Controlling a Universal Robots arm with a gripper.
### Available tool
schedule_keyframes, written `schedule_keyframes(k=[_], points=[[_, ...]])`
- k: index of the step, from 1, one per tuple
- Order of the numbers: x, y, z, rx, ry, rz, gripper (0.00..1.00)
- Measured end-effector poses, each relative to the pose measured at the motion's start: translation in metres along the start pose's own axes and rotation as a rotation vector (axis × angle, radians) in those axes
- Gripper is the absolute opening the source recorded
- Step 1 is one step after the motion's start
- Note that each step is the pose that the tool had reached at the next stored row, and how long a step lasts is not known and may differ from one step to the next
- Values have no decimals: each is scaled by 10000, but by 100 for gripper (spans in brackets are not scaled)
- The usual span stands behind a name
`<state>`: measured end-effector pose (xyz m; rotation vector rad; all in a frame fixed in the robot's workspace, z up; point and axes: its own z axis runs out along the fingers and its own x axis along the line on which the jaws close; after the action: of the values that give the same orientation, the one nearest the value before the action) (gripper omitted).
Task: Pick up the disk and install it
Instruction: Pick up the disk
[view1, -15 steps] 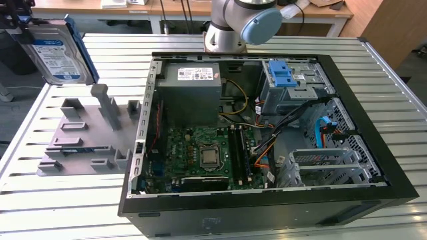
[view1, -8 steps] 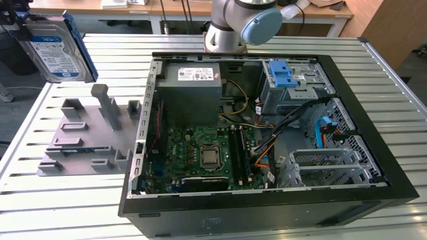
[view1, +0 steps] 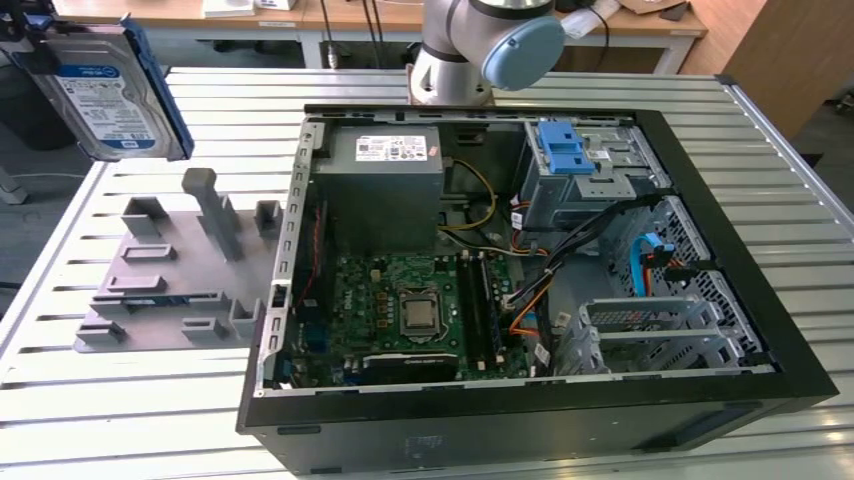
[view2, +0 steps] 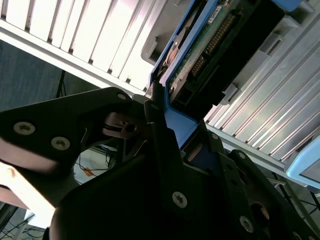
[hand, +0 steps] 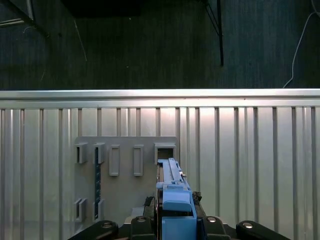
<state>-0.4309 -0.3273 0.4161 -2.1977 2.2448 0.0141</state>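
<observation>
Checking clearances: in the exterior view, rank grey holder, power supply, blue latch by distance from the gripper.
1. Grey holder, exterior view's left, under the gripper and disk.
2. Power supply, inside the case.
3. Blue latch, toward the exterior view's right.

In the exterior view the open computer case (view1: 534, 425) lies on the table (view1: 120, 420); the fixture plate (view1: 167, 275) lies just beside it at nine o'clock; the disk (view1: 107, 85) hangs raised at ten o'clock; the arm's base (view1: 461, 50) stands at twelve; inside the case, the power supply (view1: 380, 190) sits at eleven o'clock, the drive cage (view1: 581, 165) at one, the motherboard (view1: 407, 300) at seven.
</observation>
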Motion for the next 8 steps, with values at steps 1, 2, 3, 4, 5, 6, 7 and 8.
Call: schedule_keyframes(k=[1,2,3,4,5,6,7,8], points=[[0,0,-9,0,0,0,36],[0,0,-18,0,0,0,36],[0,0,-25,1,0,0,36],[0,0,-33,1,0,0,36],[0,0,-40,1,0,0,36],[0,0,-48,1,0,0,36],[0,0,-57,1,0,0,36],[0,0,-66,1,-1,0,36]])
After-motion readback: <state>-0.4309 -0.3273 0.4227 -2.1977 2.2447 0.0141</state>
